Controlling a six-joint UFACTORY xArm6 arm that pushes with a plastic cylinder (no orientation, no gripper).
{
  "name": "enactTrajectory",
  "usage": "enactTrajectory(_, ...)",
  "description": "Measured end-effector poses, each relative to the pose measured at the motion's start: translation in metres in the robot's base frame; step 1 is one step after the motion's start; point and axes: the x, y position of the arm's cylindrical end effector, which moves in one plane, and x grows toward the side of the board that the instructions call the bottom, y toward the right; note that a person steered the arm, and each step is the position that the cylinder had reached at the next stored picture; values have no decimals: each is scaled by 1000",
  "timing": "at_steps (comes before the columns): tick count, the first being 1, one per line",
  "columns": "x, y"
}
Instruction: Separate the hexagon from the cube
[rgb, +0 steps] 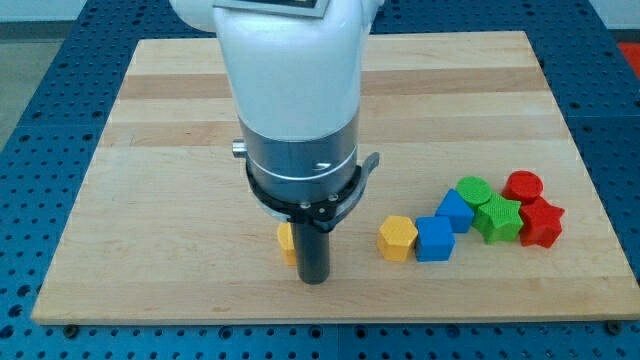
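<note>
A yellow hexagon (397, 238) sits low on the board, right of centre, touching a blue cube (434, 239) on its right. My tip (315, 280) is at the lower end of the dark rod, well to the left of the hexagon. The rod partly hides a second yellow block (286, 243) just to its left, whose shape I cannot make out.
Right of the blue cube lies a cluster: another blue block (455, 209), a green cylinder (474, 189), a green star (498, 217), a red cylinder (523, 185) and a red star (541, 222). The wooden board (160, 130) ends close below the blocks.
</note>
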Motion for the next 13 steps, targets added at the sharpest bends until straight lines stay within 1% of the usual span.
enactTrajectory(1, 19, 37)
enactTrajectory(2, 27, 69)
enactTrajectory(4, 14, 105)
enactTrajectory(5, -3, 123)
enactTrajectory(6, -29, 127)
enactTrajectory(7, -41, 127)
enactTrajectory(9, -41, 118)
enactTrajectory(11, -36, 79)
enactTrajectory(13, -25, 54)
